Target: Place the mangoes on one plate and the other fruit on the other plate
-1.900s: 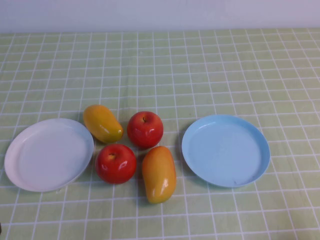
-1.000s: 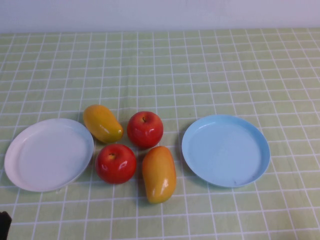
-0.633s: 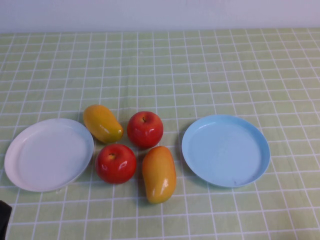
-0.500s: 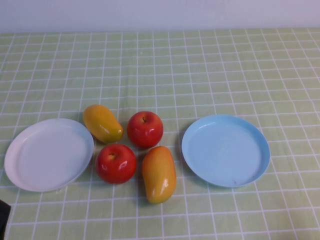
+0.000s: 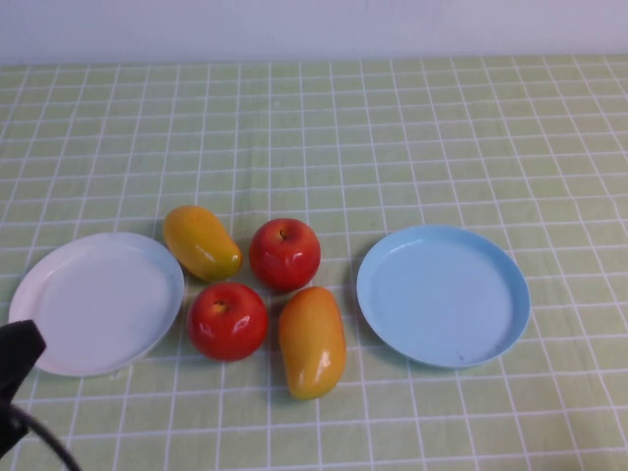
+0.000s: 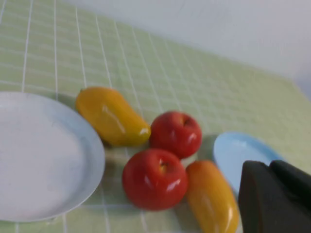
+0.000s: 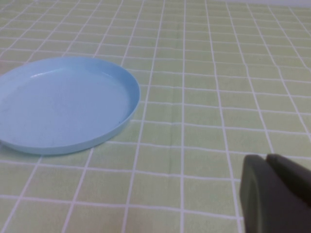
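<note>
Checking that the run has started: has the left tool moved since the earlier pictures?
Yes. The left tool has risen into the high view's lower left corner, now overlapping the near rim of the white plate. The right tool is outside that view.

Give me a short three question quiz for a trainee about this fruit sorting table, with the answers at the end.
1. True or false: the light blue plate already holds a mango.
2. Multiple choice: which fruit lies nearest the white plate? A) the far mango B) the near mango C) the far apple
3. Short answer: which gripper shows in the high view, and where?

Key
1. False; both plates hold nothing, and the near apple and the other three fruits sit on the cloth between them.
2. A
3. The left gripper, at the near left edge by the white plate. The right gripper shows only in its wrist view, beside the blue plate.
</note>
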